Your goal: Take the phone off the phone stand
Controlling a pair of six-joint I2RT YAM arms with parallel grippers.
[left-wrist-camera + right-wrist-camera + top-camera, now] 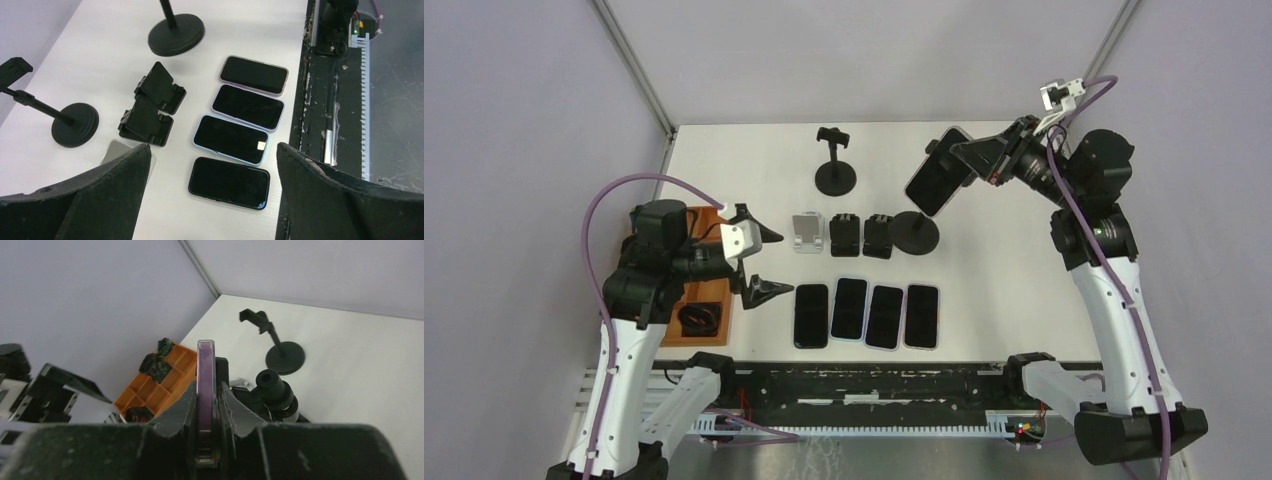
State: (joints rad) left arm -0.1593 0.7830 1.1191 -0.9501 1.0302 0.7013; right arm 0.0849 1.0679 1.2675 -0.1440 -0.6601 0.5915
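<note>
My right gripper (969, 158) is shut on the upper edge of the phone (939, 172), which hangs tilted above the round base of the phone stand (914, 232). In the right wrist view the phone's purple edge (205, 375) stands upright between my fingers (235, 407). The stand's black head (274, 385) sits close beside and behind it. Whether the stand's clamp is touching the phone I cannot tell. My left gripper (776, 262) hovers wide open at the left, holding nothing, above the leftmost flat phone (229, 182).
Several phones (867, 313) lie flat in a row near the front edge. Two small black folding stands (862, 235) and a silver one (806, 232) sit behind them. A second pole stand (835, 160) is at the back. An orange tray (699, 300) lies under the left arm.
</note>
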